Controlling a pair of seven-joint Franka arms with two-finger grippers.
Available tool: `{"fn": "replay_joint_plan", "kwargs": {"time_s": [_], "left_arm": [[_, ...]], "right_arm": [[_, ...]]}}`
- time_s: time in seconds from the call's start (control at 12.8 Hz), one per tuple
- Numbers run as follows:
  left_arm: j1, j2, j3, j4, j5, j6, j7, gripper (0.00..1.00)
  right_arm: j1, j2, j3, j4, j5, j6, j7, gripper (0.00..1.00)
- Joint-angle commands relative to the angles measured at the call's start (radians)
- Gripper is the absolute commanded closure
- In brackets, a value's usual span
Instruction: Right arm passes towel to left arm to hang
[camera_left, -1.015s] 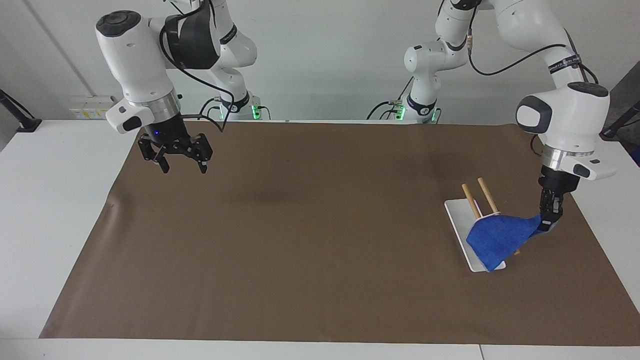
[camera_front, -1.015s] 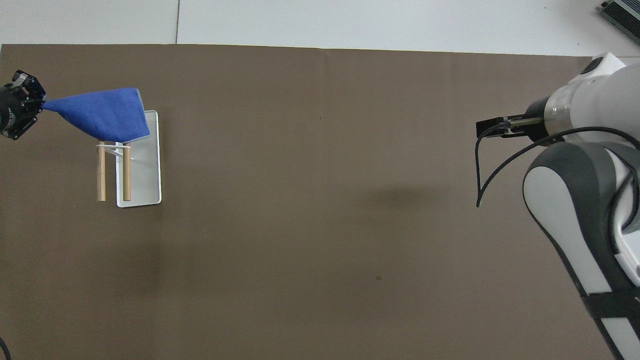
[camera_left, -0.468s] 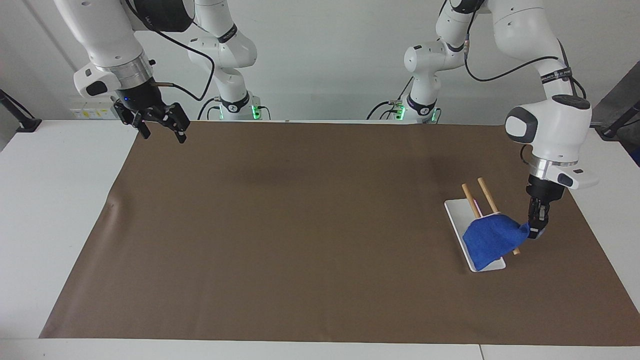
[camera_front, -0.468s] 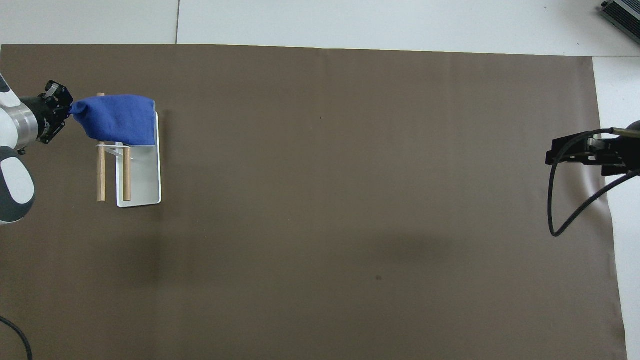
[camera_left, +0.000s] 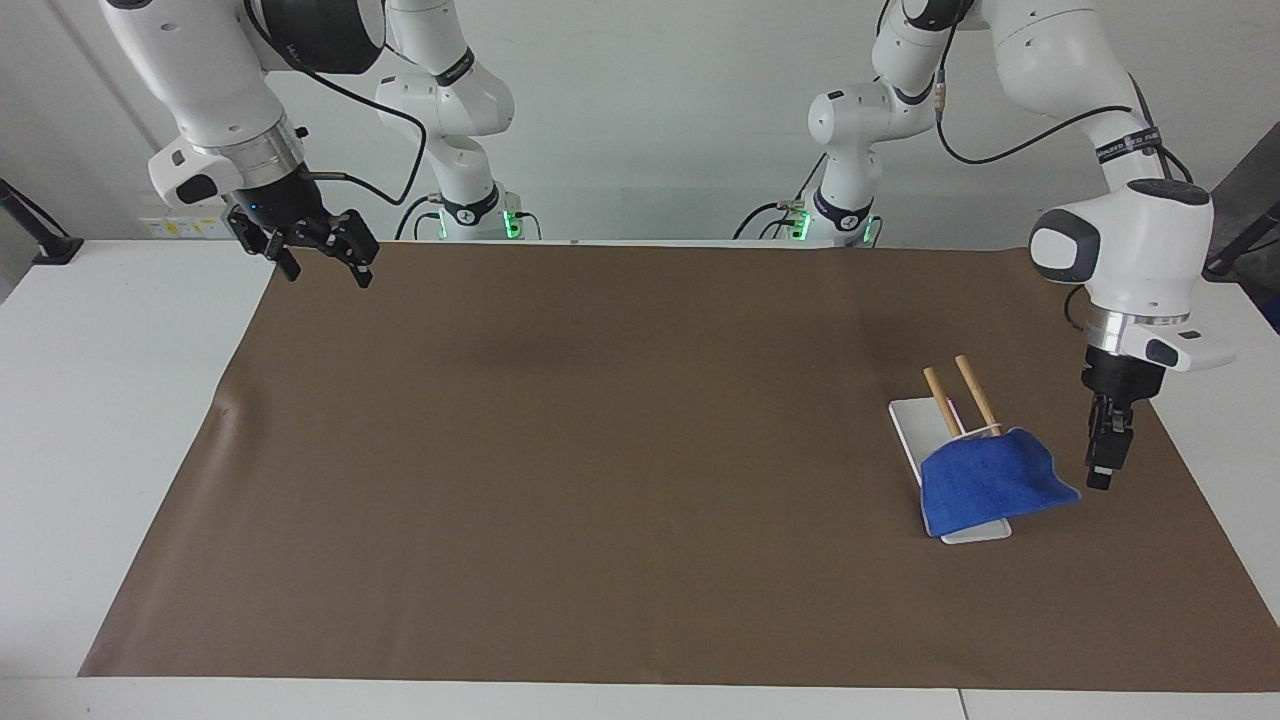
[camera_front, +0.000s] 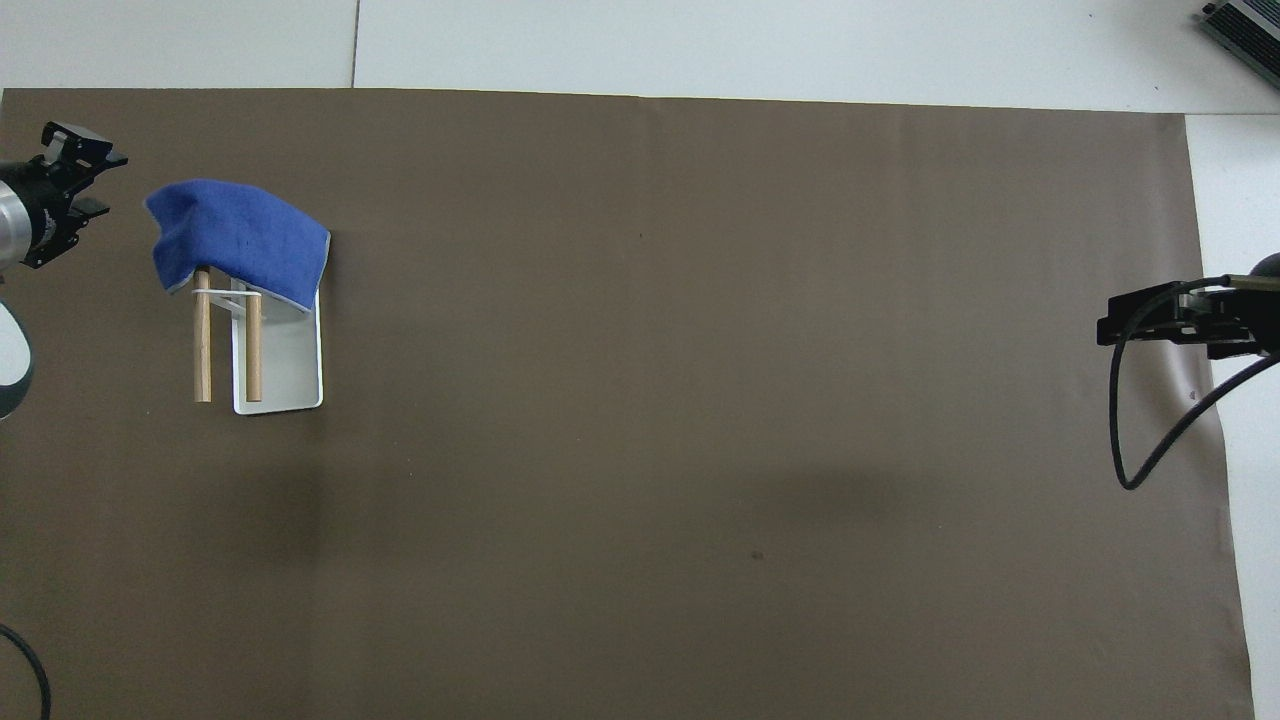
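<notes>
The right gripper (camera_left: 318, 255) waits with its fingers spread over the brown mat's (camera_left: 600, 450) corner at the right arm's end, well apart from the rack (camera_left: 962, 400). The towel (camera_left: 990, 480) is draped across the ends of the rack's two wooden rods farther from the robots, its long axis crossing them. The left gripper (camera_left: 1102, 462) hangs just beside it, fingers spread and holding nothing. The sensible move is to back away without snagging the overhanging corner.

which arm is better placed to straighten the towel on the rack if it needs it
Left, probably. The left claw hangs open right beside the towel draped over the wooden rack; the right claw waits at the table's other end.
</notes>
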Motion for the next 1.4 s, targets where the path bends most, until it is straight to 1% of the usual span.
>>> {"fn": "replay_joint_plan", "kwargs": {"time_s": [0.0, 0.08, 0.16, 0.23, 0.39, 0.55, 0.62, 0.78, 0.86, 1.09, 1.17, 1.25, 1.33], "left_arm": [[0.009, 0.046, 0.0, 0.076, 0.005, -0.021, 0.015, 0.29], [0.009, 0.046, 0.0, 0.092, 0.004, -0.062, 0.014, 0.29], [0.008, 0.046, -0.001, 0.095, 0.006, -0.113, 0.014, 0.3], [0.006, 0.045, -0.009, 0.101, 0.004, -0.151, 0.009, 0.31], [0.003, 0.035, -0.029, 0.109, 0.015, -0.281, 0.015, 0.36], [0.002, 0.026, -0.037, 0.109, 0.02, -0.363, 0.099, 0.39], [0.002, 0.028, -0.046, 0.133, 0.02, -0.419, 0.134, 0.39], [-0.001, 0.051, -0.058, 0.26, 0.035, -0.606, 0.159, 0.39], [-0.003, 0.063, -0.07, 0.294, 0.059, -0.68, 0.222, 0.39], [-0.006, 0.058, -0.093, 0.297, 0.096, -0.74, 0.314, 0.4], [-0.006, 0.058, -0.115, 0.302, 0.13, -0.792, 0.343, 0.4], [-0.006, 0.06, -0.144, 0.329, 0.18, -0.873, 0.378, 0.42], [-0.006, 0.063, -0.168, 0.352, 0.204, -0.959, 0.426, 0.42]], "right_arm": [[-0.015, -0.02, 0.003, -0.024, 0.001, 0.006, -0.038, 0.0], [-0.001, -0.02, 0.0, -0.021, -0.003, 0.006, -0.041, 0.0], [0.04, -0.017, -0.02, -0.015, -0.035, 0.006, -0.042, 0.0], [0.083, -0.015, -0.069, -0.013, -0.045, 0.003, -0.042, 0.0], [0.082, -0.017, -0.078, -0.019, -0.036, -0.002, -0.04, 0.0], [0.082, -0.018, -0.081, -0.021, -0.034, -0.002, -0.038, 0.0], [0.082, -0.023, -0.081, -0.03, -0.033, 0.001, -0.034, 0.0], [0.084, -0.023, -0.078, -0.03, -0.036, 0.006, -0.038, 0.0], [0.084, -0.021, -0.078, -0.028, -0.039, 0.009, -0.046, 0.0], [0.085, -0.012, -0.075, -0.01, -0.052, 0.015, -0.054, 0.0], [0.088, -0.005, -0.074, 0.011, -0.054, -0.002, -0.055, 0.0], [0.09, 0.011, -0.074, 0.045, -0.056, -0.032, -0.06, 0.0], [0.09, 0.02, -0.074, 0.067, -0.056, -0.042, -0.068, 0.0]]}}
